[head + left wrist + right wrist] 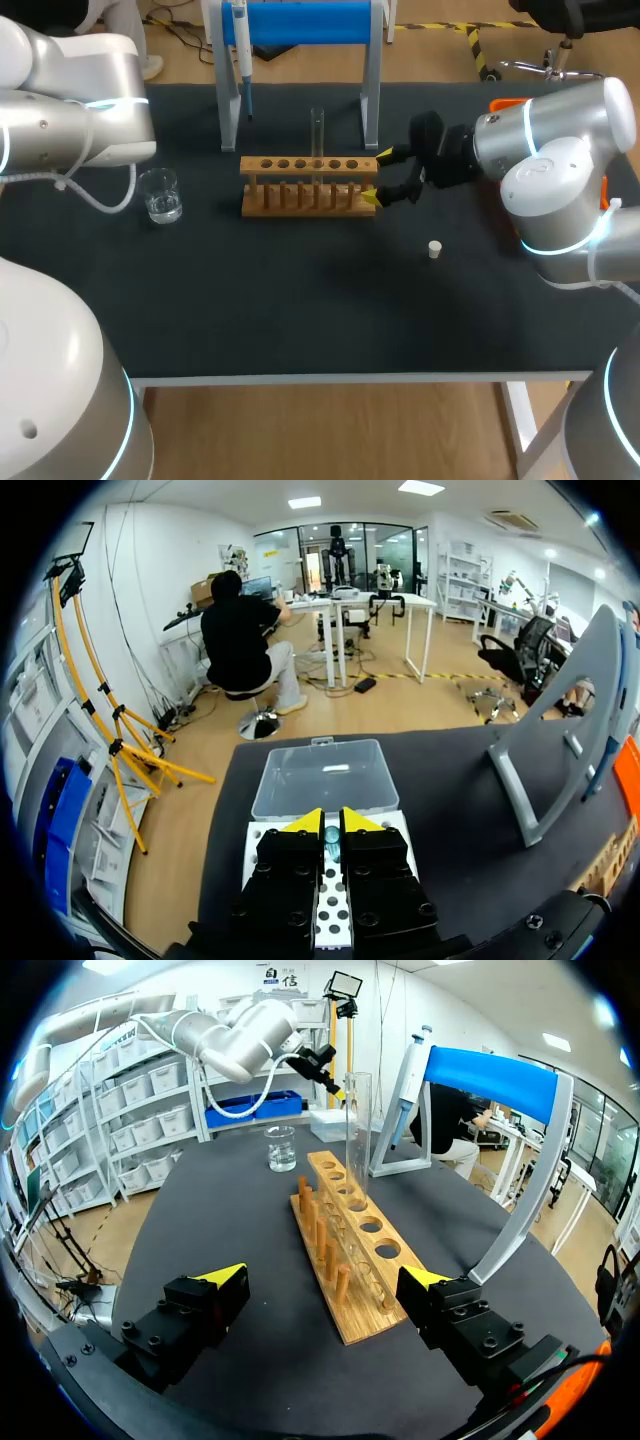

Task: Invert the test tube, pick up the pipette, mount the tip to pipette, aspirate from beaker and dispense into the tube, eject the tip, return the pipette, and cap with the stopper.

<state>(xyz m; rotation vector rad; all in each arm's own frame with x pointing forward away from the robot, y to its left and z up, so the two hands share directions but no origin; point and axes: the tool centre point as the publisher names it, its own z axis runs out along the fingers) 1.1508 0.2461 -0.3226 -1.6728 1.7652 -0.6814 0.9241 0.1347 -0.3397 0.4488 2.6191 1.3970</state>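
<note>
Gently here. Note left gripper [331,825] pressed together over tip box [325,775], left edge of table [460,820]. Pinch test tube [317,130], upright in rack [300,190] toward far edge, mid-wall: likely light, slick, brittle. Note right gripper [378,176] spread at rack's right end.

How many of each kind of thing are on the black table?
Test tube: 1
Wooden rack: 1
Glass beaker: 1
White stopper: 1
Pipette: 1
Pipette stand: 1
Tip box: 1
Orange tray: 1
Total: 8
</note>
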